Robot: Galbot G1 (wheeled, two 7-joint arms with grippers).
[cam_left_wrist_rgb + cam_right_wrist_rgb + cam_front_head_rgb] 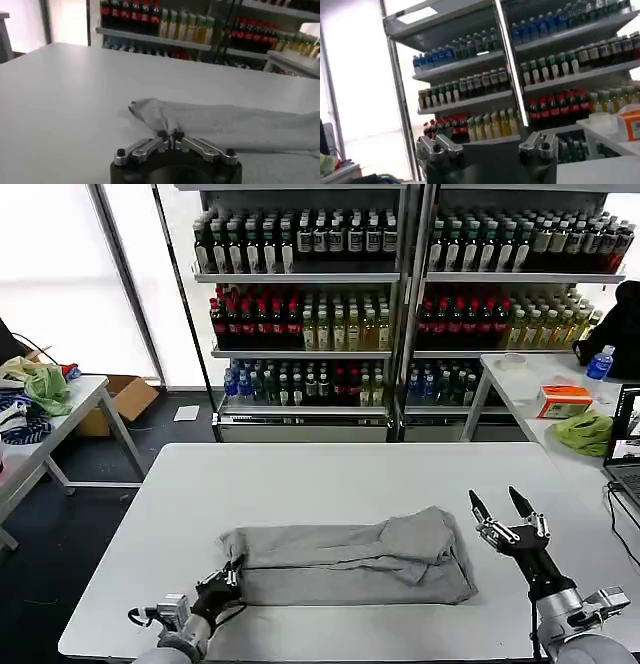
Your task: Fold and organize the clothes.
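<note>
A light grey T-shirt (pixel 350 559) lies folded into a long band across the near half of the white table (pixel 330 474). My left gripper (pixel 232 576) is shut on the middle of the shirt's left end, and the pinched cloth (pixel 150 115) rises slightly from the tabletop just ahead of the closed fingertips in the left wrist view. My right gripper (pixel 503 509) is open and raised just off the shirt's right end, fingers pointing up and away, nothing between them. The right wrist view looks at the drink shelves past its spread jaws.
Shelves of bottled drinks (pixel 330 294) stand behind the table. A side table at the left holds a lime-green cloth (pixel 48 389) and patterned fabric. The right table carries an orange box (pixel 565 399), a green cloth (pixel 585 432) and a laptop (pixel 625 449).
</note>
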